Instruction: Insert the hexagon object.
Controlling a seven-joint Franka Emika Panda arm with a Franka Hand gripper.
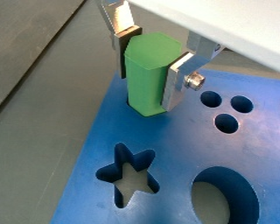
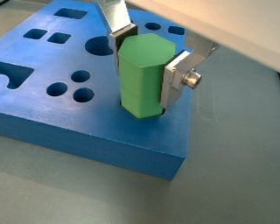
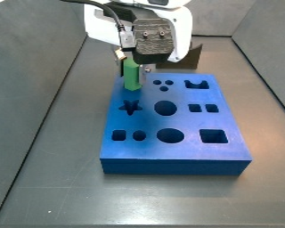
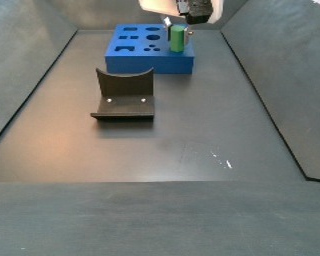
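Observation:
The hexagon object (image 1: 150,73) is a bright green six-sided peg. It stands upright with its lower end in a hole near a corner of the blue block (image 1: 178,149). It also shows in a wrist view (image 2: 143,77) and in both side views (image 3: 131,75) (image 4: 178,40). My gripper (image 1: 154,61) is shut on the peg, its silver fingers (image 2: 175,80) pressed against opposite flat sides. In a side view the gripper (image 3: 134,64) hangs over the block's far left corner. The blue block (image 3: 175,125) has several shaped holes.
A star-shaped hole (image 1: 130,174) and a round hole (image 1: 227,203) lie close to the peg. The dark fixture (image 4: 124,96) stands on the grey floor in front of the block (image 4: 143,48). Dark walls enclose the floor on both sides.

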